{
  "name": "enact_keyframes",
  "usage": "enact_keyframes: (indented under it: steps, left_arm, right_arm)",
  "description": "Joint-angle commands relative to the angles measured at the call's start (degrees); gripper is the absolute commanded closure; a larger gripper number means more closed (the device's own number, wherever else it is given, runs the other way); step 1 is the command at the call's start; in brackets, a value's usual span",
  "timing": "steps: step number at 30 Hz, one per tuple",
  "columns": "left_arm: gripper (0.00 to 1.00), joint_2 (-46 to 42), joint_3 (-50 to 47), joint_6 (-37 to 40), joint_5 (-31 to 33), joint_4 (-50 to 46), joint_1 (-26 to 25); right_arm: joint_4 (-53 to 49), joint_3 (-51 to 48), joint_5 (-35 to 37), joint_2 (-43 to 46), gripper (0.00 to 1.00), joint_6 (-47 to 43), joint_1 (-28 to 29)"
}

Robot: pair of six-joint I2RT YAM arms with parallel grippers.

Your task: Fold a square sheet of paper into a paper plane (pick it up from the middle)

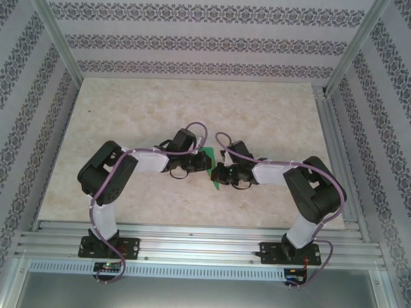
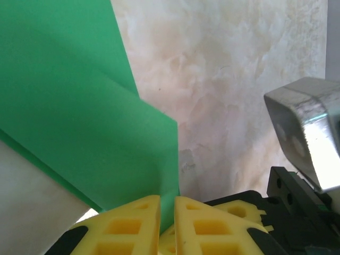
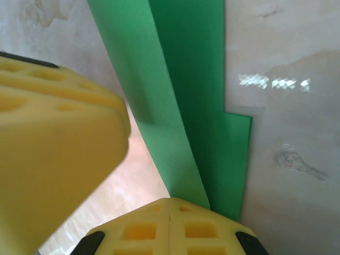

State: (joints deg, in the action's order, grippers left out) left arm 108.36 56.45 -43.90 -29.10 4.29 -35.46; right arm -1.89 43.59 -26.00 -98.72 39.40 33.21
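Mid-fold: partly creased paper (image 2: 79, 117) pinched in closed left end effector (image 2: 167, 204) and closed right end effector (image 3: 170, 206) over the counter (image 1: 194, 106) middle; next, likely pressing the crease flat without slipping.

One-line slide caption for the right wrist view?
Right gripper pinches the creased green paper, held over the marble table.

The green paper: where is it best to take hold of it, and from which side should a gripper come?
Probably at a folded edge, coming edge-on from either end. The green paper is thin and flat, so fingers must close across its two faces, as the left gripper and right gripper do.
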Motion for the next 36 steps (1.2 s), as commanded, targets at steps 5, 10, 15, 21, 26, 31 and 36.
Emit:
enact_keyframes:
  steps: [5,10,15,21,26,31,36]
  left_arm:
    - [0.83,2.1,-1.6,-2.7,-1.8,3.0,-1.5]
    - [0.83,3.5,-0.6,-3.9,-0.6,1.8,-1.5]
    - [0.84,4.3,0.5,-5.2,3.5,-0.7,-1.4]
    - [0.85,5.2,1.6,-5.3,7.1,-4.1,-0.9]
    - [0.84,5.5,2.8,-3.6,7.3,-4.5,1.2]
    - [0.83,6.8,6.2,-1.1,7.6,-7.2,3.4]
    - [0.82,8.5,9.4,0.6,7.4,-8.7,5.8]
  right_arm:
    - [0.0,-1.0,1.1,-0.5,1.00,1.0,-0.8]
    - [-0.2,-1.2,0.9,-0.9,1.00,1.2,-0.8]
    - [-1.7,-1.9,1.7,-1.0,1.00,0.7,-0.8]
    - [-5.0,-3.1,3.0,-1.4,1.00,-1.1,-0.6]
    - [-6.9,-4.9,3.9,-2.1,1.00,-2.7,-0.6]
    - [-6.5,-6.5,3.3,-3.2,1.00,-3.0,-0.6]
    - [-6.2,-7.3,3.4,-3.4,1.00,-3.1,-0.6]
